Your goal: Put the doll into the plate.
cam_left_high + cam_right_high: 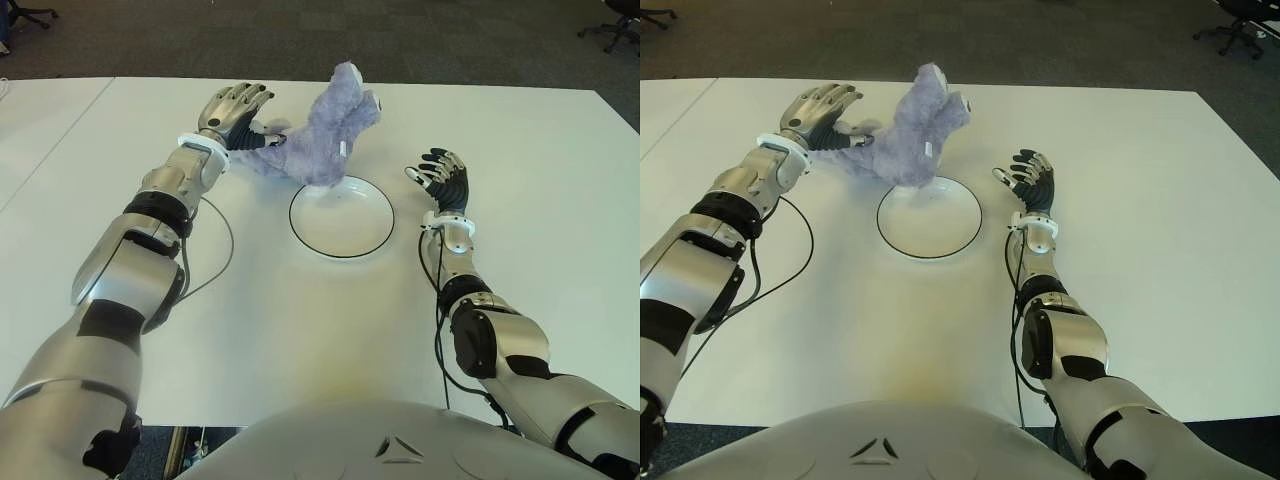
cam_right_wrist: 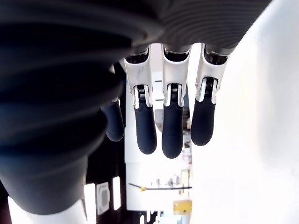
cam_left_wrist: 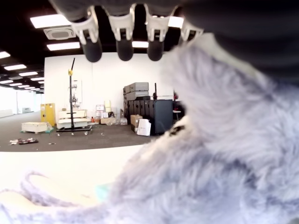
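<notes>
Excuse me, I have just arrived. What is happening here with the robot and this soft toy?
The robot's left hand is open beside a purple plush doll at the far rim of a white plate on the white table. The doll's lower end is at or just over that rim; whether it touches is unclear. The right hand shows to the right of the plate, fingers loosely extended, holding nothing. The plate has nothing in its middle yet.
</notes>
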